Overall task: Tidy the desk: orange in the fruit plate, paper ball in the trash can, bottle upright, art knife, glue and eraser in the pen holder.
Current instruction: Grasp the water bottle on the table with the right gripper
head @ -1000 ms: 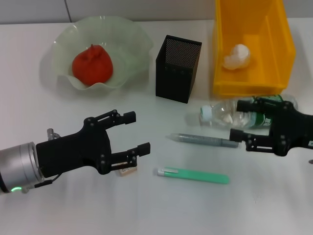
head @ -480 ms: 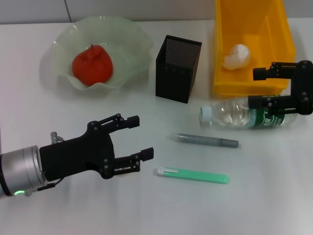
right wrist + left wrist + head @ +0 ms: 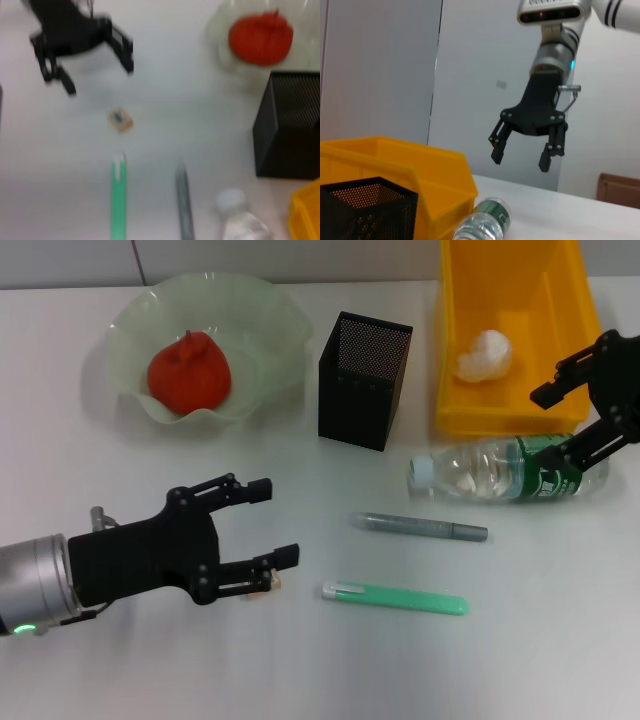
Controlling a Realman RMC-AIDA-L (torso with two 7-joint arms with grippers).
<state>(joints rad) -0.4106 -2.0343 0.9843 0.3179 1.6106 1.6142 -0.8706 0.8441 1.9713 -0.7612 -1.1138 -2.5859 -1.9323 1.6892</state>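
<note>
The orange (image 3: 190, 372) lies in the fruit plate (image 3: 255, 310). A paper ball (image 3: 487, 355) rests in the trash can (image 3: 520, 410). The bottle (image 3: 480, 472) lies on its side on the desk (image 3: 560, 640), cap toward the pen holder (image 3: 362, 380). My right gripper (image 3: 548, 430) hangs open above its labelled end; the left wrist view shows that gripper (image 3: 527, 145) above the bottle (image 3: 482, 222). A grey glue stick (image 3: 420, 527) and a green art knife (image 3: 395, 597) lie mid-desk. My left gripper (image 3: 276, 521) is open over the eraser (image 3: 120, 120), which peeks out under its lower finger (image 3: 275, 581).
The pen holder stands between the fruit plate and the trash can. In the right wrist view the art knife (image 3: 118, 200) and glue stick (image 3: 185, 200) lie side by side near the bottle cap (image 3: 231, 200).
My right gripper has moved from beside the glue stick and swung back over the bottle's base. My left gripper has shifted slightly toward the near left.
</note>
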